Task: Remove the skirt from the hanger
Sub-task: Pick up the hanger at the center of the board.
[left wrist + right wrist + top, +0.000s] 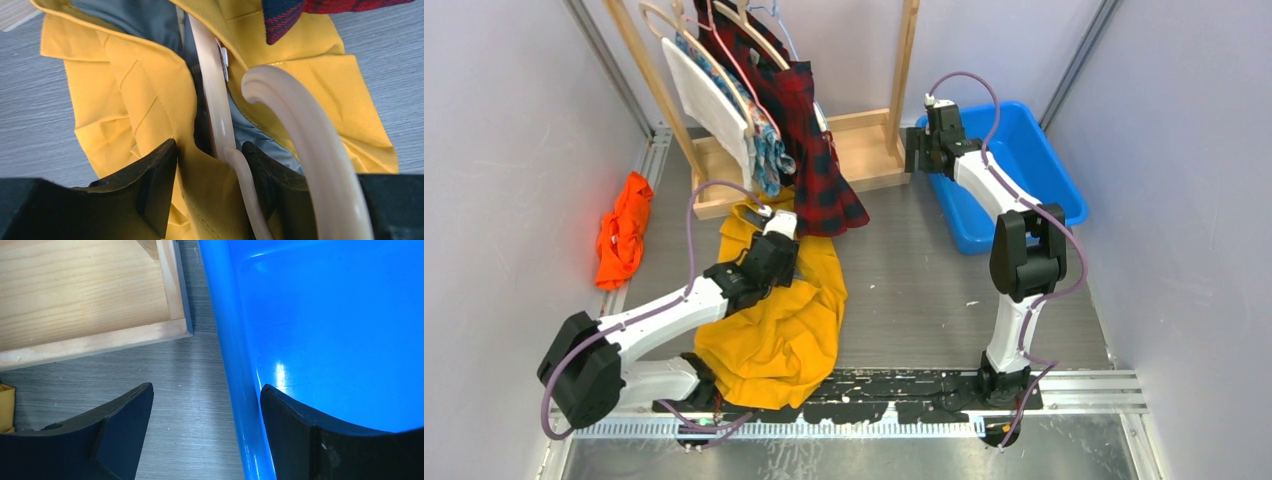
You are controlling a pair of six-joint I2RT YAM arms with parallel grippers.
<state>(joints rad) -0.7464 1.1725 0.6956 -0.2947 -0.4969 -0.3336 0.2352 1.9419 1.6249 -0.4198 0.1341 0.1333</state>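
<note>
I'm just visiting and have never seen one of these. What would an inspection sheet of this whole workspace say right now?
Surface: grey table, a few pale specks.
Job's things: yellow skirt lies crumpled on the table, wooden hanger still inside its waistband.
Clutter: orange garment at the left wall; wooden rack holding a red plaid garment and a white garment; blue bin, nothing seen inside.
Grippers: left claw closing on the skirt's waistband and hanger; right claw open over the bin's edge, holding nothing.
Cables: purple cables loop along both arms, no snag seen.
Surroundings: plain grey walls.
</note>
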